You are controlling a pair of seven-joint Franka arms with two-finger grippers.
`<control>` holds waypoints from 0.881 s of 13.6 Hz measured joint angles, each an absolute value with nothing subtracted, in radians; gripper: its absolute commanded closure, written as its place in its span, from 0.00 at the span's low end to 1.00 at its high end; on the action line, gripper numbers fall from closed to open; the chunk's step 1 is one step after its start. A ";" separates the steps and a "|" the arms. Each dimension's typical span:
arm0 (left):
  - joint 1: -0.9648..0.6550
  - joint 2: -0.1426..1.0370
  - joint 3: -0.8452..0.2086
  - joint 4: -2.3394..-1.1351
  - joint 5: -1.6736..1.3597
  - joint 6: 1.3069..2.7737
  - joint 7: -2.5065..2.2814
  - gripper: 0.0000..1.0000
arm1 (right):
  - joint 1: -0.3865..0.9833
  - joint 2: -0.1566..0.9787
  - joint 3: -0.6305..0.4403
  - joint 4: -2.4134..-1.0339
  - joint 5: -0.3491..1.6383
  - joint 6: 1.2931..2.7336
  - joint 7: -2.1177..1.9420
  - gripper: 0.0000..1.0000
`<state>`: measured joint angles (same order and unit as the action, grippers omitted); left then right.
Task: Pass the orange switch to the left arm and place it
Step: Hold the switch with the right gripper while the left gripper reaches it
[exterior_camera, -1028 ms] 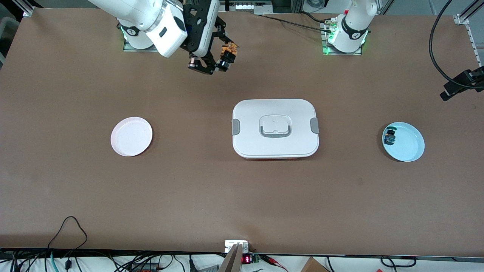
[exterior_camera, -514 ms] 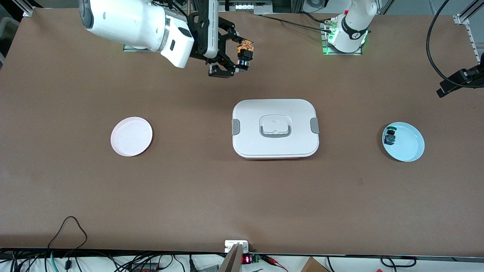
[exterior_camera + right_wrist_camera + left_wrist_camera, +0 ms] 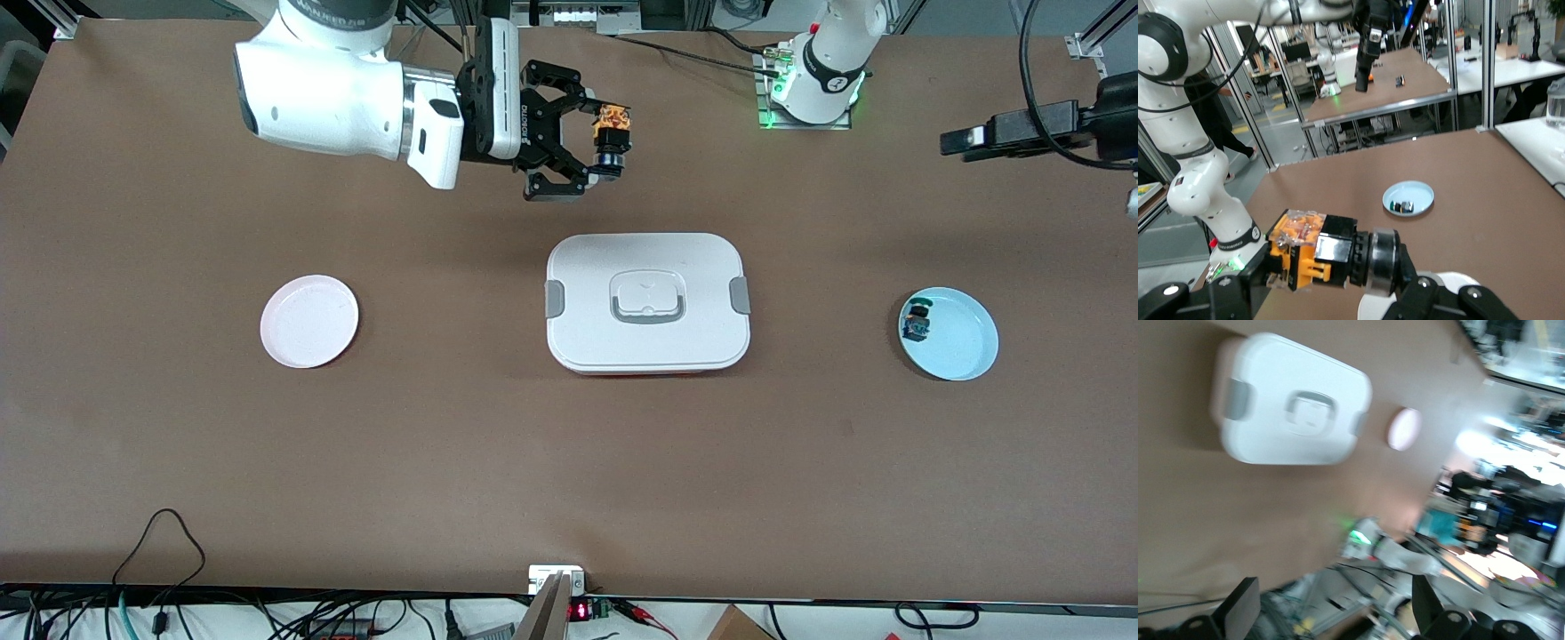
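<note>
My right gripper (image 3: 599, 142) is shut on the orange switch (image 3: 613, 121), a small black cylinder with an orange block, and holds it in the air over the bare table between the robot bases and the box (image 3: 647, 302). In the right wrist view the switch (image 3: 1318, 257) sits crosswise in the right gripper (image 3: 1331, 283). My left gripper (image 3: 966, 140) is up in the air at the left arm's end of the table. In the left wrist view it (image 3: 1331, 613) is open and empty, with the box (image 3: 1291, 400) showing below.
A pink plate (image 3: 309, 321) lies toward the right arm's end. A light blue plate (image 3: 965, 342) lies toward the left arm's end and holds a small green-blue-topped part (image 3: 916, 324). The white box stands between the two plates.
My right gripper has carried the orange switch toward the left arm's end and turned level. My left gripper has swung in from the table edge toward the middle.
</note>
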<state>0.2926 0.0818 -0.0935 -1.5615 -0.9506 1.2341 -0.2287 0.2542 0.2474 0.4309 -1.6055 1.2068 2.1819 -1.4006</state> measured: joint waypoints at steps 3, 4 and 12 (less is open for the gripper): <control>0.296 0.103 -0.119 -1.715 -1.211 1.315 -0.226 0.00 | 0.260 0.264 0.431 -1.643 1.375 2.204 -1.546 1.00; 0.297 0.103 -0.158 -1.752 -1.255 1.375 -0.225 0.00 | 0.265 0.269 0.431 -1.650 1.416 2.209 -1.577 1.00; 0.287 0.096 -0.501 -1.823 -1.398 1.837 -0.228 0.00 | 0.270 0.279 0.431 -1.677 1.623 2.218 -1.724 1.00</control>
